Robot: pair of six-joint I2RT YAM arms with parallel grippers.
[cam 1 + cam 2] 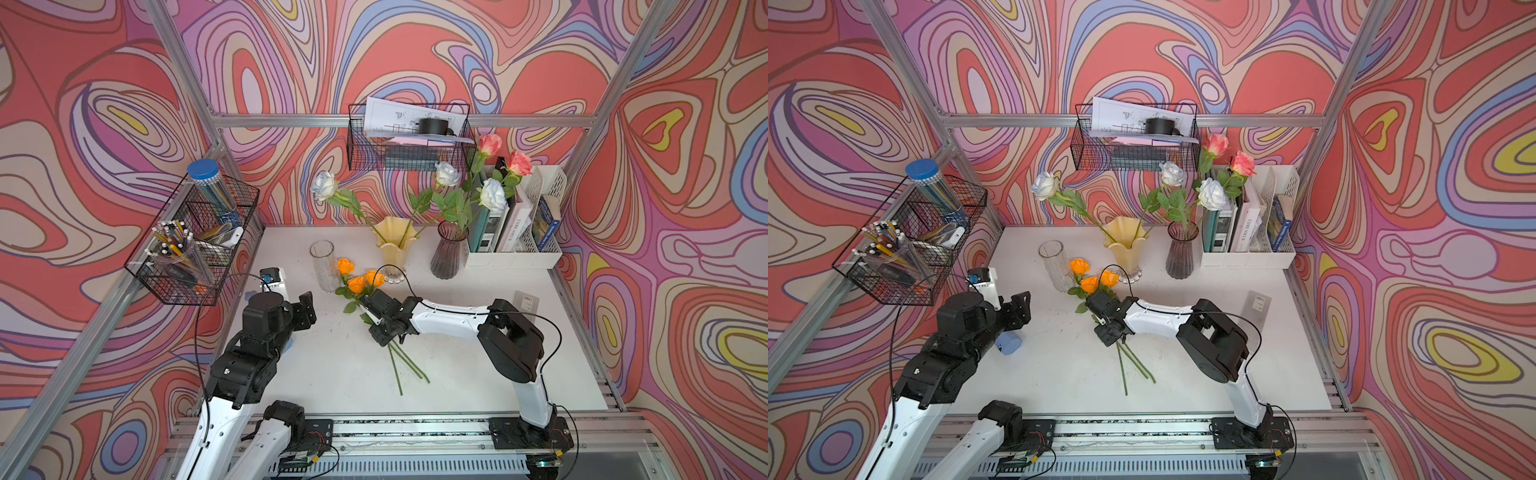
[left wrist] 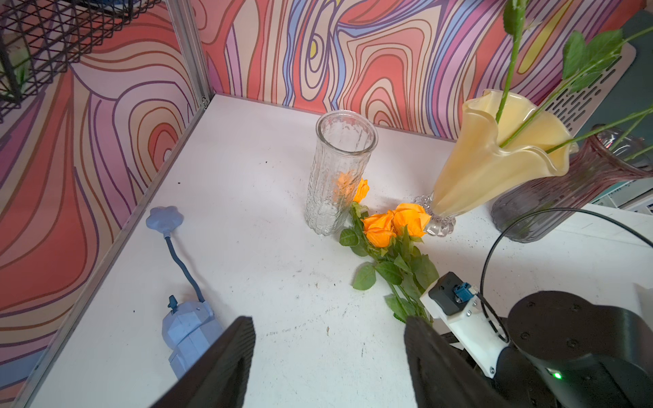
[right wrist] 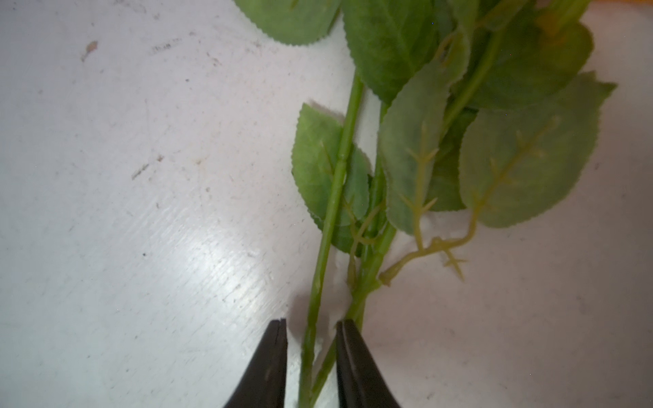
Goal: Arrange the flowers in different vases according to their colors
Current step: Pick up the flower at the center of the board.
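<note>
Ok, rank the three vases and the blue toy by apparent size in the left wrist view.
1. creamy yellow ruffled vase
2. clear glass cylinder vase
3. blue toy, though it sits nearest the camera
Unranked: smoky purple vase, partly hidden by the yellow one and the frame edge.

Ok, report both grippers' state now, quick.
Left gripper: jaws wide open, holding nothing.
Right gripper: jaws narrowly open around the orange roses' stems, not yet clamped.

Table with 3 orange roses, clear vase, yellow vase, purple vase, blue toy
</note>
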